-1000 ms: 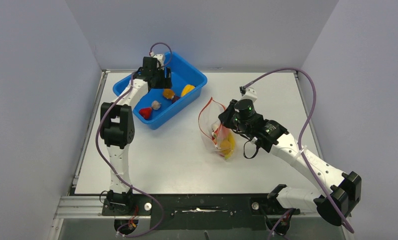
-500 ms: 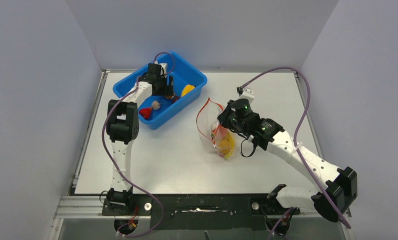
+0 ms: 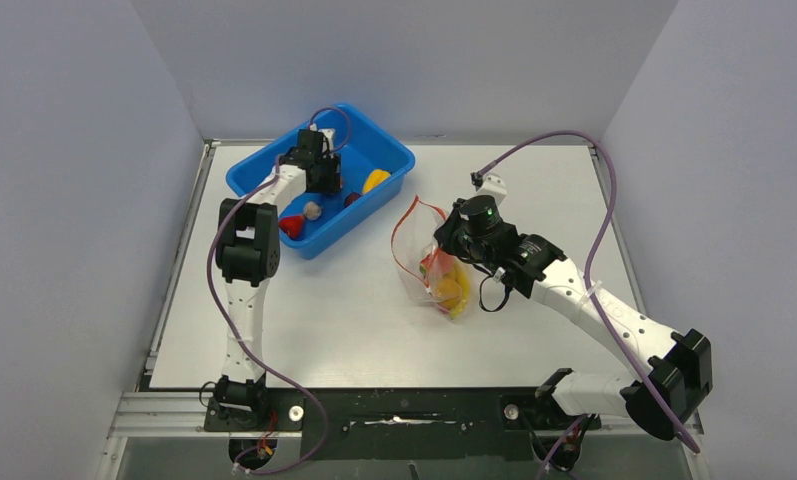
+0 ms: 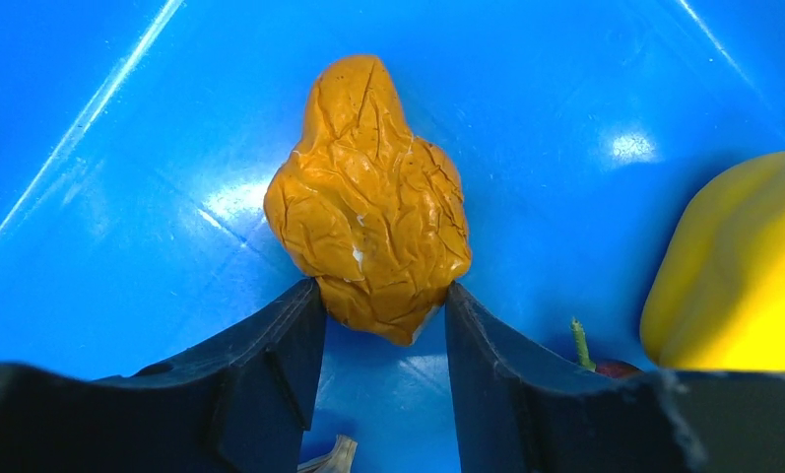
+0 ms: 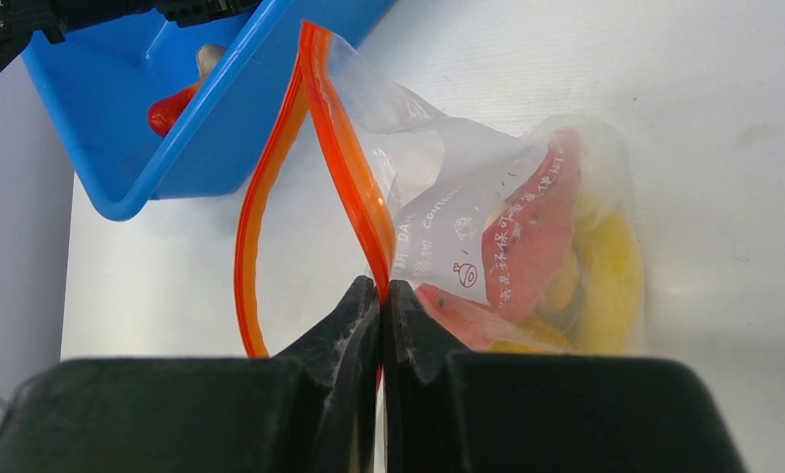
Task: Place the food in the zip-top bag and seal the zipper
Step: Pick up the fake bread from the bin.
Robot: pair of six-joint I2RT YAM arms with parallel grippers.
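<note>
The clear zip-top bag (image 3: 421, 245) stands open on the table, its red-orange zipper (image 5: 344, 168) forming a loop. Pink-red slice (image 5: 531, 236) and yellow food (image 5: 610, 286) lie inside it. My right gripper (image 5: 381, 291) is shut on one side of the zipper strip, and it also shows in the top view (image 3: 444, 245). My left gripper (image 3: 326, 182) is down inside the blue tub (image 3: 394, 150). Its fingertips press both sides of a wrinkled orange lump (image 4: 368, 197) that rests on the tub floor; the left gripper (image 4: 380, 296) holds its near end.
In the tub lie a yellow food (image 4: 733, 266), a red piece with a green stem (image 4: 605, 367), a garlic (image 3: 313, 210) and a red chili (image 3: 292, 226). The tub's near corner (image 5: 201, 118) stands just left of the bag's mouth. Grey walls enclose the table.
My left gripper has gone down into the tub, onto the orange lump. The right gripper has shifted the bag's mouth slightly left and held its grip.
</note>
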